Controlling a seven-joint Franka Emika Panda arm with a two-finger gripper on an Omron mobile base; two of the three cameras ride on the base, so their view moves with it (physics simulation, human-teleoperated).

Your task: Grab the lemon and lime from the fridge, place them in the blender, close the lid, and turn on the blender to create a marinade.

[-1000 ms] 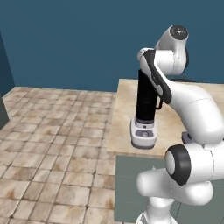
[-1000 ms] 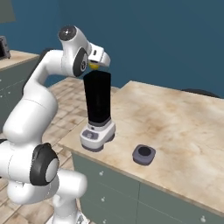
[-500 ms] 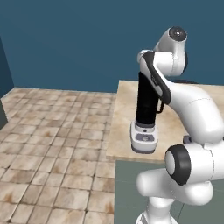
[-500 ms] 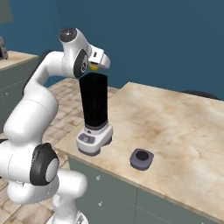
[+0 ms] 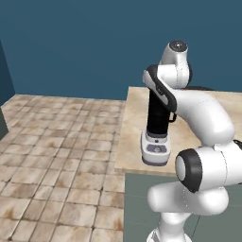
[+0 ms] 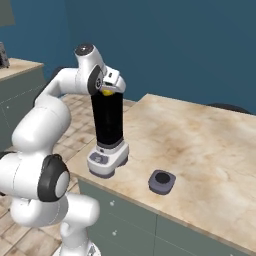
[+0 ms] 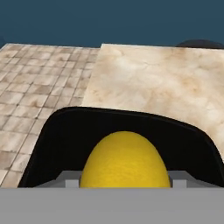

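Clamped on the lemon (image 7: 125,161), the gripper (image 6: 107,92) hangs directly over the open mouth of the blender (image 6: 107,135), whose black jar rim curves beneath the yellow fruit in the hand view. That blender stands on its pale base near the front left corner of the beige marble counter (image 6: 210,150), close to the edge above the tiled floor (image 5: 56,156), while the lid (image 6: 162,181) lies flat on the counter just to its right, apart from the jar
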